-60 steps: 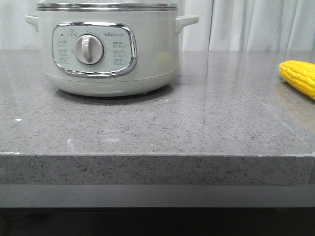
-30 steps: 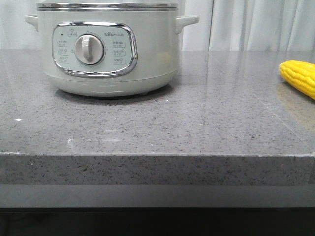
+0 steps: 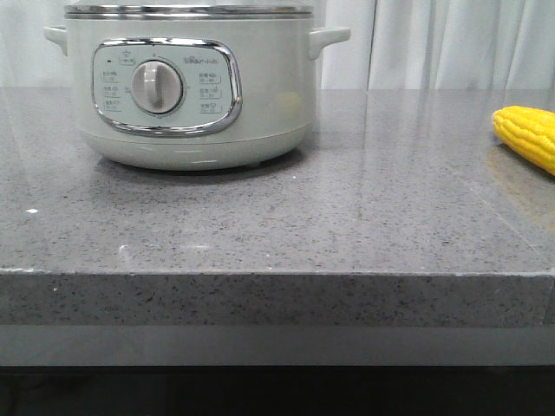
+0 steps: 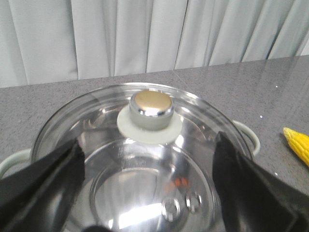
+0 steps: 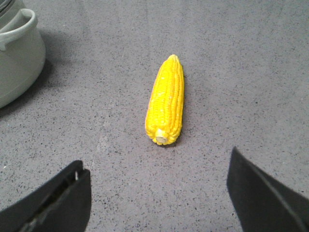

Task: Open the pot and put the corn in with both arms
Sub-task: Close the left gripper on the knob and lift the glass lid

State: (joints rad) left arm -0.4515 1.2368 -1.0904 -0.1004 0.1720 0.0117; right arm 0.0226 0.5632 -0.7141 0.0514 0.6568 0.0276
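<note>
Nothing on the table has moved since the earlier front pictures: the large round pale grey-green electric pot point(image 3: 189, 82) stands at the same spot on the left part of the speckled grey stone table point(image 3: 347, 225), and the bright yellow corn cob point(image 3: 527, 137) lies at the same place near the right edge of that view. For the task this means, as I judge it, that the work is only at its beginning: the pot is closed and the corn is not picked up.

From above, the left wrist view shows the round clear glass lid point(image 4: 145, 164) sitting on the pot, with its chrome knob on a white base point(image 4: 150, 111) in the middle. The left gripper point(image 4: 145, 188) hangs over the lid with its two dark fingers point(image 4: 43, 188) spread wide, one on each side, holding nothing. The knob is beyond the fingers, not between them. Whether the fingertips touch the glass I cannot tell, because the near part of the picture is blurred.

The right gripper point(image 5: 157, 193) hangs above the table with its fingers point(image 5: 53, 203) spread too, empty. The corn lies flat on the table beyond it, with its cut end toward the gripper and its pointed end away. The pot with one side handle point(image 5: 17, 26) is well apart from the corn.

Counted: one pot, one lid, one knob, one dial point(image 3: 157, 87) on the chrome-framed panel, two side handles, one corn cob, two grippers.
</note>
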